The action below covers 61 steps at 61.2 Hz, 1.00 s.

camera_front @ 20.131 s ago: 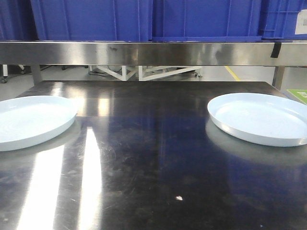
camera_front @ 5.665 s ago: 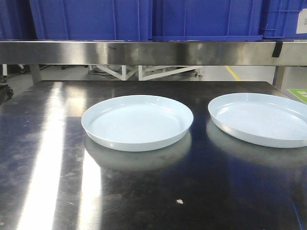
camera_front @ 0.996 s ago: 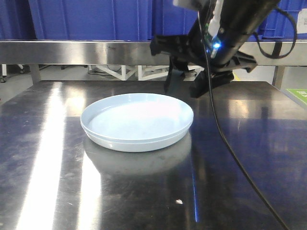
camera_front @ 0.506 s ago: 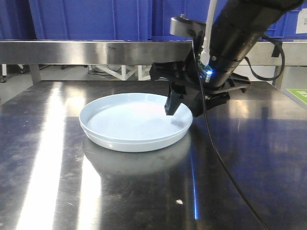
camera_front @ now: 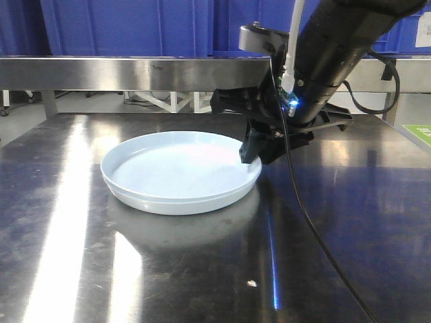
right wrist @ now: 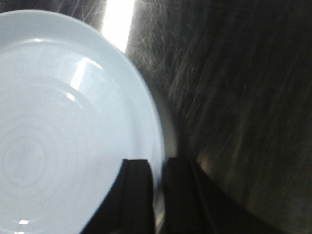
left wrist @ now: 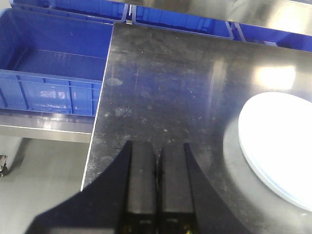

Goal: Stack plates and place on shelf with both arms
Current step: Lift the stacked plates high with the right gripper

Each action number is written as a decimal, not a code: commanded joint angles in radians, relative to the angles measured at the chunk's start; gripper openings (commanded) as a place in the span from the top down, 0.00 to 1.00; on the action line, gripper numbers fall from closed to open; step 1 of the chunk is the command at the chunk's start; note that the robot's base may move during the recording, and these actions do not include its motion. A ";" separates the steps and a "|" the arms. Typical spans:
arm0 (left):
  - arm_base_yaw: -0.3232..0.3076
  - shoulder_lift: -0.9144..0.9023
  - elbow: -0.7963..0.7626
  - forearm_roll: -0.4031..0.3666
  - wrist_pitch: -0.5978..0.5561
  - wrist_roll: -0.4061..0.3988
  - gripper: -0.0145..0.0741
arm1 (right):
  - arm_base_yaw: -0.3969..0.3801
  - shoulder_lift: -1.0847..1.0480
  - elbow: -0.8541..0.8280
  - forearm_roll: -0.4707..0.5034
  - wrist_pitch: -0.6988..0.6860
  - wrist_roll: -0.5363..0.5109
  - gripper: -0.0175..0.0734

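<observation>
Two plates (camera_front: pixel 176 176): nested one in the other as a single pale bluish-white stack. They lie flat on the table near its middle, and the seam between them shows only as a faint line along the outer wall.
Table (camera_front: pixel 202 269): dark glossy steel, scratched, with bright streaks of reflected light.
Right gripper (camera_front: pixel 258 151): at the stack's right-hand rim in the front view. In its wrist view one finger (right wrist: pixel 136 190) lies over the inside of the plates and the other sits outside over the table. The rim runs in the narrow slot between them, so the gripper is clamped on the rim.
Right arm (camera_front: pixel 337 47): black, coming down from the upper right, with a small blue light (camera_front: pixel 294 101) glowing near the wrist.
Cable (camera_front: pixel 306 222): thin and black, trailing from the right arm down across the front of the table.
Left gripper (left wrist: pixel 157 146): fingers pressed together with nothing between them. It hovers near the table's edge, well apart from the plates, which show at the right of its wrist view.
Shelf (camera_front: pixel 135 73): steel ledge behind and above the table, carrying blue crates (camera_front: pixel 128 27).
Lower crate (left wrist: pixel 48 73): blue, beside the table, seen from the left wrist.
</observation>
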 commanded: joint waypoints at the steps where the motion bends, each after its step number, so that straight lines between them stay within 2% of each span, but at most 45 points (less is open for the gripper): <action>1: -0.007 -0.002 -0.028 -0.015 -0.080 -0.001 0.74 | -0.006 -0.048 -0.030 0.002 -0.047 -0.005 0.74; 2: -0.007 -0.002 -0.028 -0.015 -0.080 -0.001 0.74 | -0.006 -0.048 -0.030 0.002 -0.047 -0.005 0.76; 38: -0.007 -0.002 -0.028 -0.015 -0.080 -0.001 0.74 | -0.006 -0.196 -0.177 0.002 -0.013 -0.005 0.75; 61: -0.007 -0.002 -0.028 -0.015 -0.080 -0.001 0.74 | -0.006 -0.365 -0.175 0.001 0.011 -0.005 0.75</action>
